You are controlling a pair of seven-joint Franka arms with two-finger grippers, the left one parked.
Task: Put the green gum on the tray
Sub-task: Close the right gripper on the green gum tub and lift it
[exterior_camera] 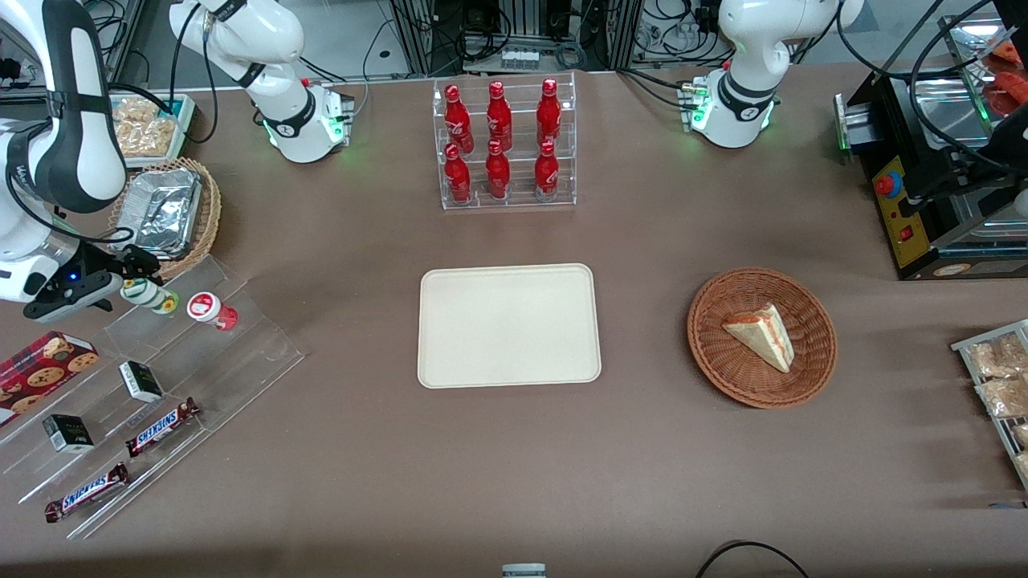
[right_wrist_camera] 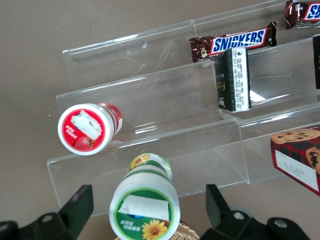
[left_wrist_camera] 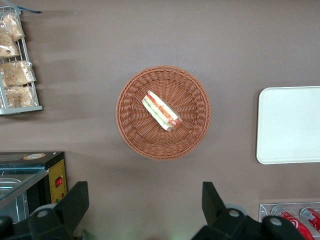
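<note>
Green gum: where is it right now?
The green gum is on the clear stepped rack's top step at the working arm's end, beside the red-lidded canister, between the open gripper fingers, not yet on the tray.

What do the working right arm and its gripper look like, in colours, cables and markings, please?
The right arm has glossy white shells with black bands at the joints, and black cables run along it. Its base bears a small dark logo and glows green. The gripper, over the clear stepped stand, is black with a small blue light, and its two fingers are matte black.
</note>
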